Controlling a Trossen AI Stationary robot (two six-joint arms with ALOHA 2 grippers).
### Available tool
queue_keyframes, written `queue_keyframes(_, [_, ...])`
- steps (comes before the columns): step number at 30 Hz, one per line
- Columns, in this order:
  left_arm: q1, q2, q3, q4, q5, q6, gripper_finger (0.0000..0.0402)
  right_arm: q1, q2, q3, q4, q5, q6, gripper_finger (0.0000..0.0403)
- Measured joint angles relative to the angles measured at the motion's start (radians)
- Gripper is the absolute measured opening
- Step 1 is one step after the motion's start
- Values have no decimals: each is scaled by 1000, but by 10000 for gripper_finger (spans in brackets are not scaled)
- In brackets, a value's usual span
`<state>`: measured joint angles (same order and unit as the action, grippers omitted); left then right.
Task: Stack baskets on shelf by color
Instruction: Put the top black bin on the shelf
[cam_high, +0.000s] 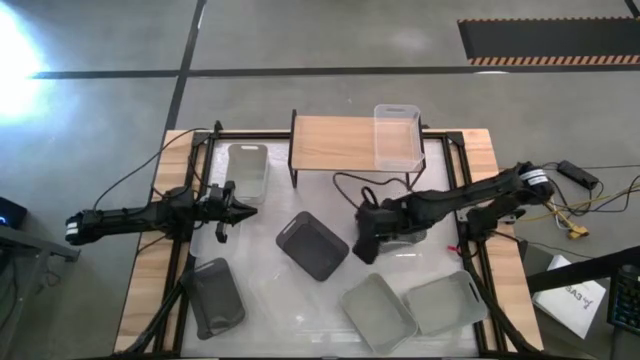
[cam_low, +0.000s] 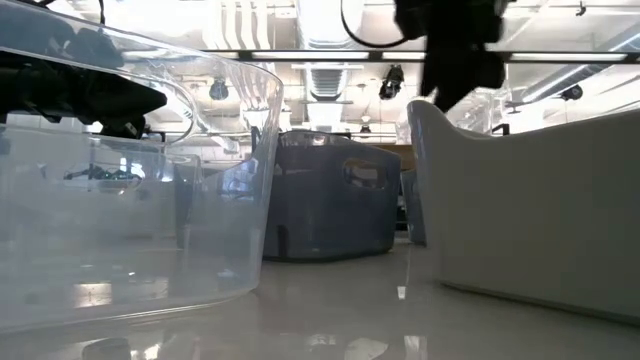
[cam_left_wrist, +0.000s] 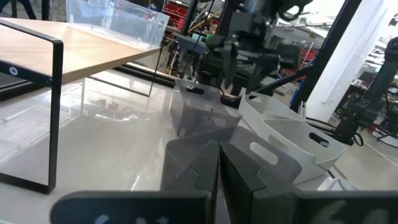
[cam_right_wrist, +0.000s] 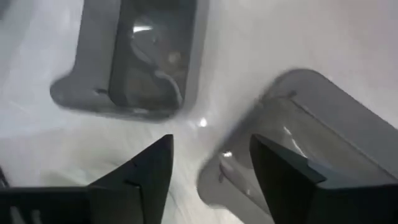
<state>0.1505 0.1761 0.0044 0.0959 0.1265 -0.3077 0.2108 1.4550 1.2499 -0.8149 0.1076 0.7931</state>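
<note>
The light-wood shelf on black legs (cam_high: 335, 141) carries one clear plastic basket (cam_high: 397, 137). In front of it, the right gripper (cam_high: 362, 247) hangs half open, apparently empty, beside the dark grey basket (cam_high: 312, 245), probably next to grasp. The left gripper (cam_high: 222, 205) waits shut.

The surface (cam_high: 150, 290) has light-wood side margins and a glossy white centre that mirrors the overhead lights. It stands on a grey concrete floor (cam_high: 320, 40) marked with dark lines (cam_high: 300, 72). A black mat with a hazard-striped edge (cam_high: 548, 40) lies at the far right. Loose cables (cam_high: 590, 205) trail beside the right edge. The low view shows ceiling light strips (cam_low: 330, 75) and ducting overhead
</note>
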Motion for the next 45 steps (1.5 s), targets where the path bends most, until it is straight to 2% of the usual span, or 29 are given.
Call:
queue_keyframes(5, [0, 0, 0, 0, 0, 0, 0, -16, 129, -3, -44, 7, 47, 223])
queue_keyframes(12, [0, 0, 0, 0, 0, 0, 0, -26, 292, 63, -62, -15, -13, 212])
queue_keyframes(16, [0, 0, 0, 0, 0, 0, 0, -27, 336, 123, -156, -30, -91, 151])
queue_keyframes(21, [0, 0, 0, 0, 0, 0, 0, 2, 342, 149, -291, -66, -230, 27])
queue_keyframes(24, [0, 0, 0, 0, 0, 0, 0, 42, 316, 164, -349, -85, -297, 12])
queue_keyframes(30, [0, 0, 0, 0, 0, 0, 0, 144, 212, 238, -436, -123, -397, 9])
queue_keyframes(34, [0, 0, 0, 0, 0, 0, 0, 193, 133, 306, -424, -75, -450, 9])
queue_keyframes(38, [0, 0, 0, 0, 0, 0, 0, 200, 87, 382, -419, 80, -512, 9])
queue_keyframes(42, [0, 0, 0, 0, 0, 0, 0, 148, 58, 452, -396, 232, -678, 9])
queue_keyframes(45, [0, -2, 0, 0, 0, 0, 0, 56, 56, 497, -375, 262, -832, 8])
